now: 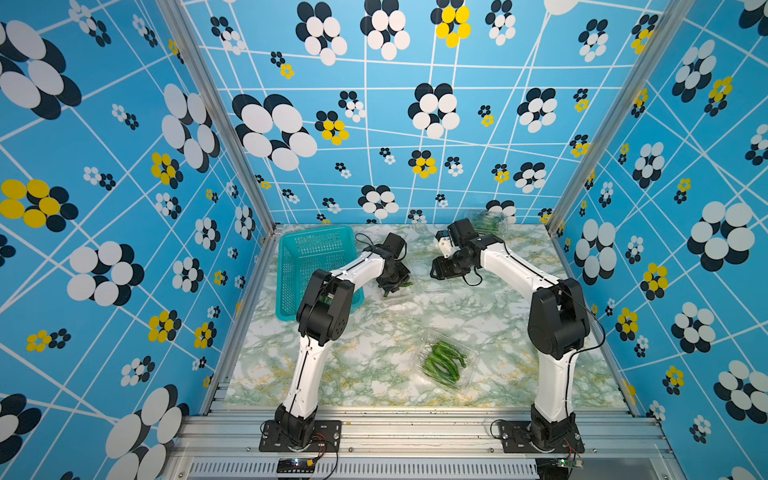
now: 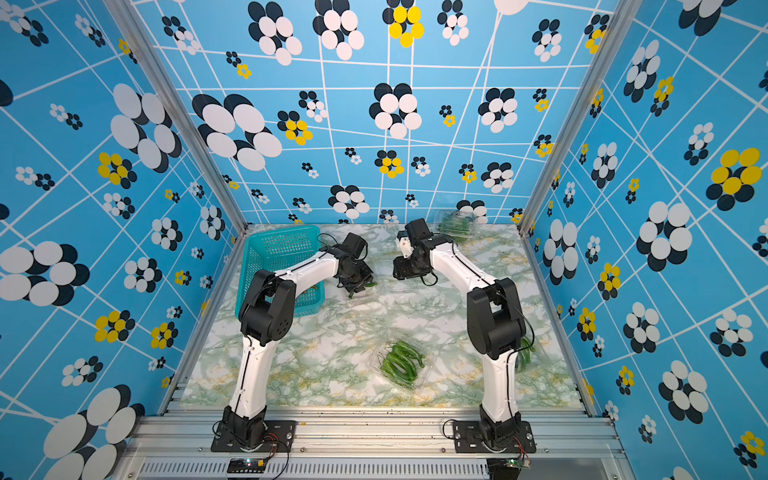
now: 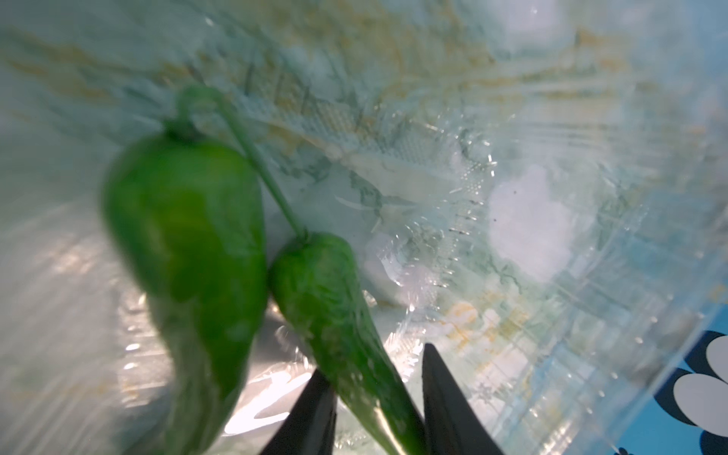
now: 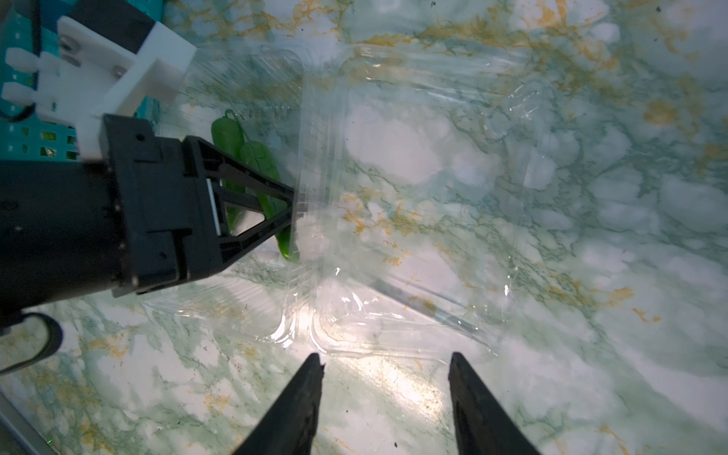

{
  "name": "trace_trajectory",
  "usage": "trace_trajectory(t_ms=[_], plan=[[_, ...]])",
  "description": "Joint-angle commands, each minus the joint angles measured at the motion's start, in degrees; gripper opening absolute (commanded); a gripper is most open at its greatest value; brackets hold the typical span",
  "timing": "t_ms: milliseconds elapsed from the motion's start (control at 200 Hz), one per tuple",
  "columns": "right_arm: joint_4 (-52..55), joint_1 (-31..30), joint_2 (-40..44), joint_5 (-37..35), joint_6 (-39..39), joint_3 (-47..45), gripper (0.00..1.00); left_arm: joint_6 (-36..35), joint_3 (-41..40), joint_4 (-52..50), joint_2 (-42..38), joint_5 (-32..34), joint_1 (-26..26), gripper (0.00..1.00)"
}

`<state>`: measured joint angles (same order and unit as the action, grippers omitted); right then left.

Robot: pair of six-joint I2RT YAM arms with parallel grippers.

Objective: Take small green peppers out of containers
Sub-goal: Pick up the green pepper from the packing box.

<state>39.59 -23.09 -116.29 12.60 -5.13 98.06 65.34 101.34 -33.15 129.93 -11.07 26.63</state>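
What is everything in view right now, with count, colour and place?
basket: one, teal, table's back left.
open container: one, clear, mid-table between the grippers.
loose peppers: two, green, in the open container.
front container: one, clear, front centre, green peppers inside.
back container: one, clear, back right by the wall, green peppers inside.
side peppers: count hidden, green, beside the right arm.
table: one, green-white marble.
left gripper: black, straddling the smaller loose pepper.
right gripper: black, open, empty, near the open container.

Blue walls (image 1: pixel 374 104) with white, black and yellow flower print — silver aluminium corner posts (image 1: pixel 216 112) — a green-veined marble worktop (image 1: pixel 395 324).
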Motion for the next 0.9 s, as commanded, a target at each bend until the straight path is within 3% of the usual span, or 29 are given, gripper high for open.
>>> trace_trajectory(t_ms=[0,440,894], plan=[[-0.62,0.24,2.11,0.65,-0.47,-0.55,0.53,-1.35,0.35,-2.71,1.98,0.65,-0.37,0.31],[-0.81,0.24,2.31,0.42,-1.39,-0.73,0.54,-5.01,0.00,-3.55,-0.53,2.33,-0.07,0.14],[0.08,0.24,3.16,-1.26,-3.80,0.55,0.53,-11.54,-5.66,-2.19,-9.34,4.70,-0.09,0.08]])
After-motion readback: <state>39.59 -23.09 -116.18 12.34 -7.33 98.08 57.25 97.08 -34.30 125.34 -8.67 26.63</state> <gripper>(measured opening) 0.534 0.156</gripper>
